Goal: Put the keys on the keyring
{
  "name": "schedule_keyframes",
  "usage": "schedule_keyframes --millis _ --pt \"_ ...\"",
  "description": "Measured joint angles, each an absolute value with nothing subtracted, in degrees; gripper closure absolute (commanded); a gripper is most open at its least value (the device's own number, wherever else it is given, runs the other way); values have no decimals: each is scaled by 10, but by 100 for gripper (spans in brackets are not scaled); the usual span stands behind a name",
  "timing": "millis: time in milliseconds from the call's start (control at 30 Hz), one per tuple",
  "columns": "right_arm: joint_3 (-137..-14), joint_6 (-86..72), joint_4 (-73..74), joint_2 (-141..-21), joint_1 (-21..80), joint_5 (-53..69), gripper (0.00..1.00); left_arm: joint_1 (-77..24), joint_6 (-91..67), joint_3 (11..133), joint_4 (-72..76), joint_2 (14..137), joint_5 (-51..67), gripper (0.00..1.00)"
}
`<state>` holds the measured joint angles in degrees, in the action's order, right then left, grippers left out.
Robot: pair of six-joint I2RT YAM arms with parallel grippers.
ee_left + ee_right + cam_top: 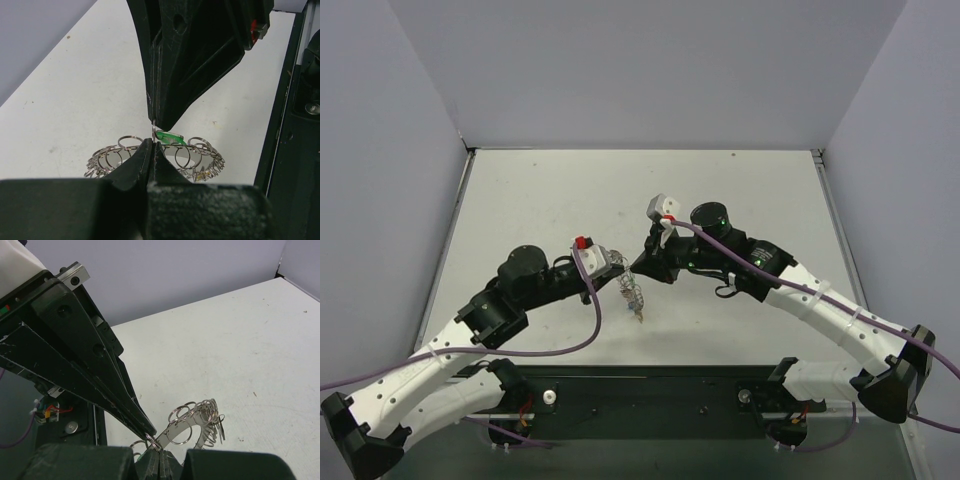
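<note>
The keyring (632, 292) hangs high above the table between the two gripper tips, a silvery band rimmed with several small loops. Seen from the left wrist it spreads out as the keyring (200, 157). The right wrist view shows the keyring (200, 417) curling up and right. My left gripper (622, 272) is shut, and its tips (149, 431) pinch one small loop of the ring. My right gripper (643, 267) is shut too, tip to tip with the left. A green key (169, 136) sticks out at its tip (155, 122). A yellowish key (638, 316) dangles at the ring's bottom.
The white table (540, 200) is walled on three sides by grey panels. The black base plate (650, 400) with both arm mounts runs along the near edge. Purple cables (590, 320) trail from both wrists.
</note>
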<state>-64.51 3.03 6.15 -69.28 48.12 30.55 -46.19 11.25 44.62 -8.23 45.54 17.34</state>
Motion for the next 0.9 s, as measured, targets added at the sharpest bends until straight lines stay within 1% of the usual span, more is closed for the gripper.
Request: schedule_keyframes --millis 900 --pt "-648 14 36 -693 488 291 100 -462 104 445 -84 421 178 100"
